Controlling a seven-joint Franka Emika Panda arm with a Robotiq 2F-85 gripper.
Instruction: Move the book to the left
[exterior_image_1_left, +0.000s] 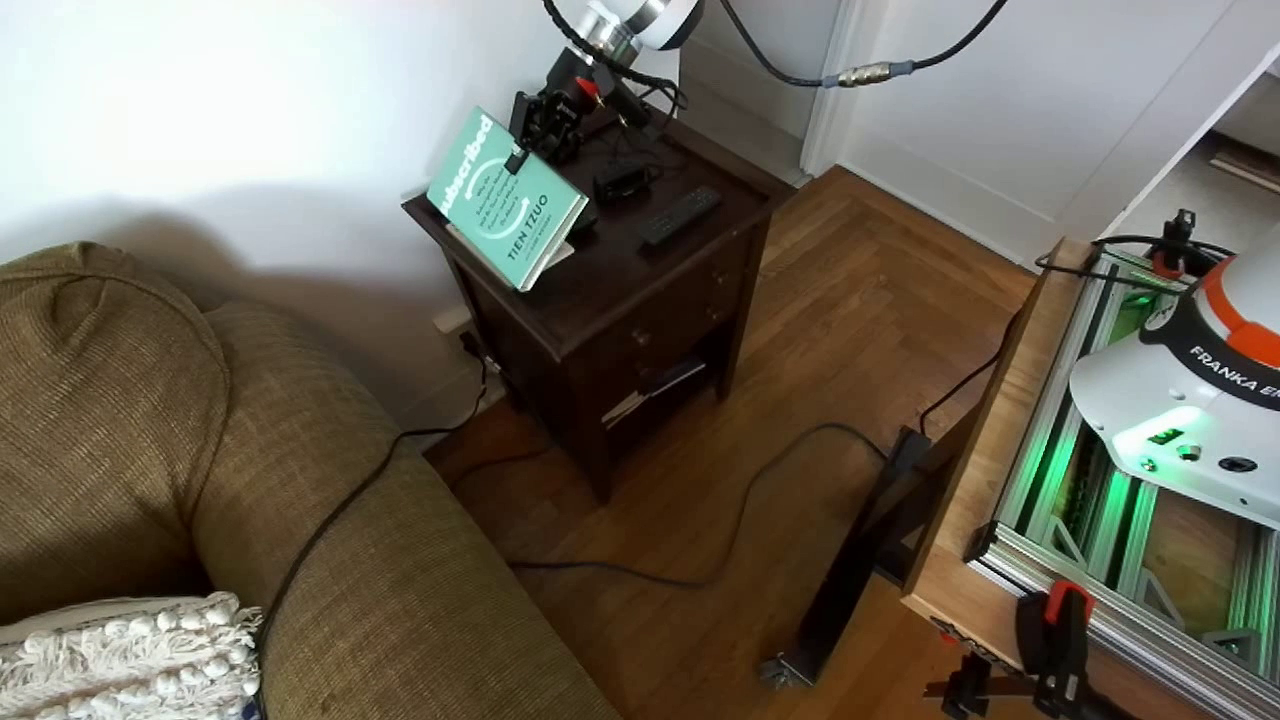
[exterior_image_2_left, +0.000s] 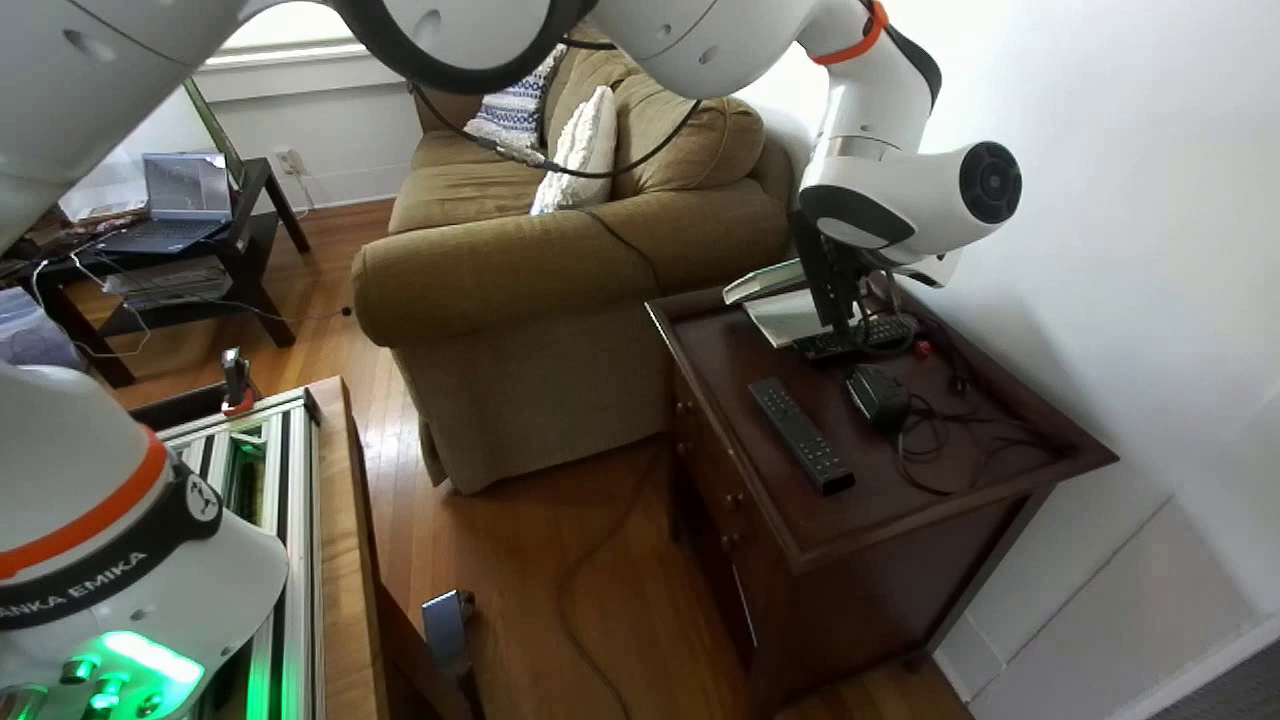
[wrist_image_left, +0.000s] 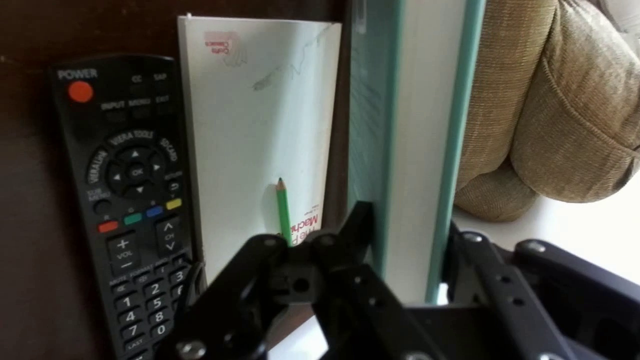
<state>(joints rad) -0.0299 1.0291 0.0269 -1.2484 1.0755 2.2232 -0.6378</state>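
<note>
While the pincer (wrist_image_left: 407, 240) was clamped across both covers of the green hardcover book (exterior_image_1_left: 515, 205), pale page edges showed between its fingers in the wrist view. Cover carried a pale round arrow emblem; author line read TIEN TZUO. Position of book: tilted, at the edge of the surface (exterior_image_1_left: 605, 290) nearest the sofa (exterior_image_1_left: 400, 500), hiding much of that edge in an exterior view. Could not tell whether its lower side touched the surface.

White booklet (wrist_image_left: 255, 135) lay flat near the same edge; a dark strip of surface separated it from the book in the wrist view. Green pencil (wrist_image_left: 283, 210) seen on the booklet; real or printed, undetermined. Along the booklet's opposite long side: black TV remote (wrist_image_left: 137, 172), lettered VIERA TOOLS.

Second remote (exterior_image_2_left: 800, 435) lay roughly parallel to the edge above the drawer front (exterior_image_1_left: 670, 320), and near it, in both exterior views. Small black box (exterior_image_2_left: 878, 398) sat between that remote and the wall (exterior_image_2_left: 1100, 250). Thin cords (exterior_image_2_left: 902, 460) trailed toward the wall-side corner farthest from the sofa. Flat pale items (exterior_image_1_left: 672, 380), too small to name, lay beneath the drawer front.
</note>
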